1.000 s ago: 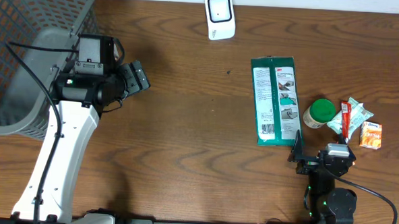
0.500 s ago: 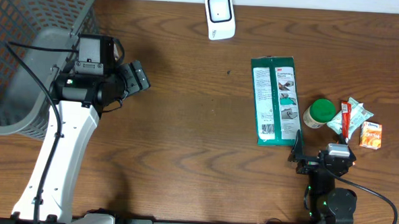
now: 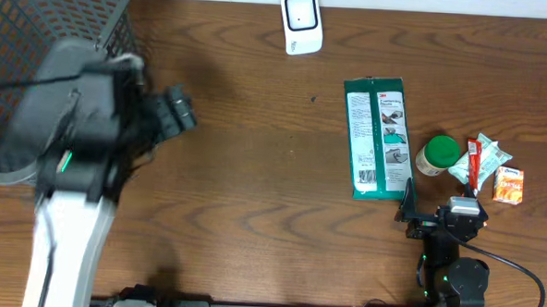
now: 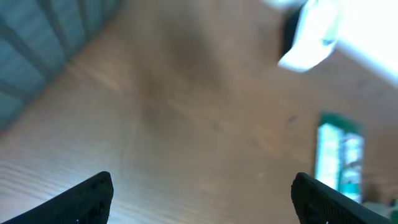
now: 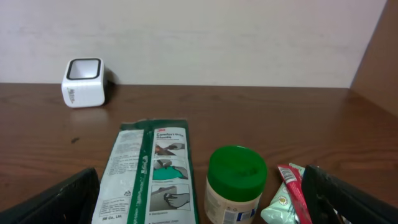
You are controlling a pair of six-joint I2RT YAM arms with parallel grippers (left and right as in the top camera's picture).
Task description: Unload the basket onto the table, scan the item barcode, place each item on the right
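Green-wrapped, the flat packet (image 3: 378, 138) lies label-up on the table (image 3: 253, 190) between the white scanner (image 3: 300, 22) and the right gripper (image 3: 415, 215), presumably laid out for easy pickup, while that gripper and the blurred left gripper (image 3: 176, 112) both gape empty.

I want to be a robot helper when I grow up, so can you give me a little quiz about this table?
1. True or false: the green-lidded jar lies on its side.
2. Which thing sits nearest the back wall? A) white scanner B) orange packet C) green-lidded jar
3. Fill in: the right fingers hold ____.
Key: 1 false, it stands upright; 2 A; 3 nothing, they are wide open.
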